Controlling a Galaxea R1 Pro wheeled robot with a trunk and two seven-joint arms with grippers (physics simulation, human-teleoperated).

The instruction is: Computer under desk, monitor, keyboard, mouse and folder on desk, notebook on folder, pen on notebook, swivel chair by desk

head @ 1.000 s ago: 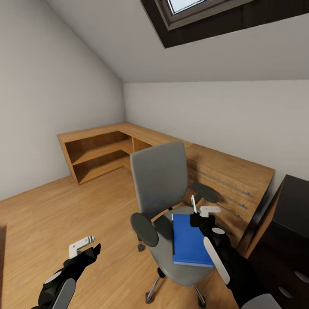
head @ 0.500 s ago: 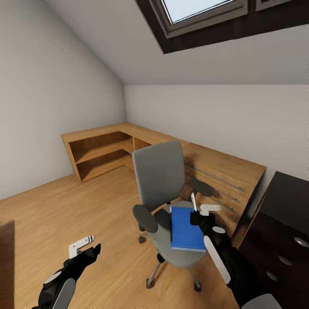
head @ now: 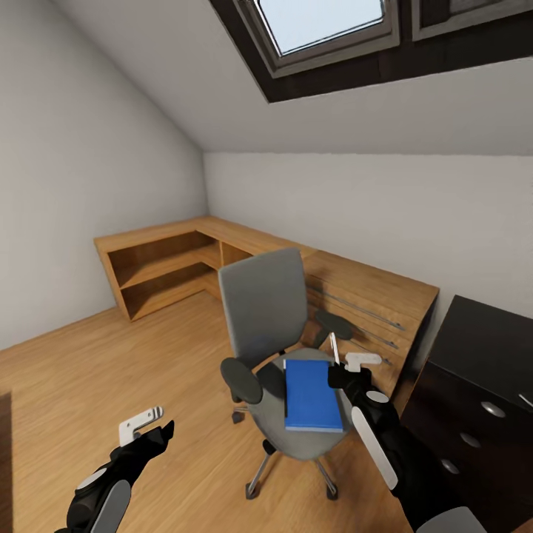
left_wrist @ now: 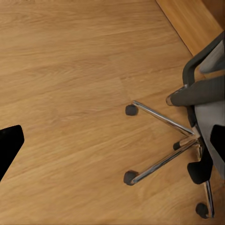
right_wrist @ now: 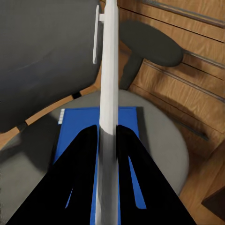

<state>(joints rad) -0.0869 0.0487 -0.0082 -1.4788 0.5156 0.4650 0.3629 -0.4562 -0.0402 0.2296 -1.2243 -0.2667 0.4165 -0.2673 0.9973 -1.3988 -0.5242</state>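
The right claw [head: 343, 364] is clamped on the pen [head: 334, 348], which stands upright between its dark fingers [right_wrist: 82, 178], just above the chair [head: 277, 333]. The blue folder [head: 312, 394] lies flat on the grey seat, under the pen. The left claw [head: 152, 423] hangs low over the wooden floor [head: 111, 370], apart and holding nothing, near the chair's silver star base [left_wrist: 164, 140]. Behind the chair stands a light wooden cabinet [head: 222, 248]. The black counter [head: 481, 370] with knob drawers is at the right.
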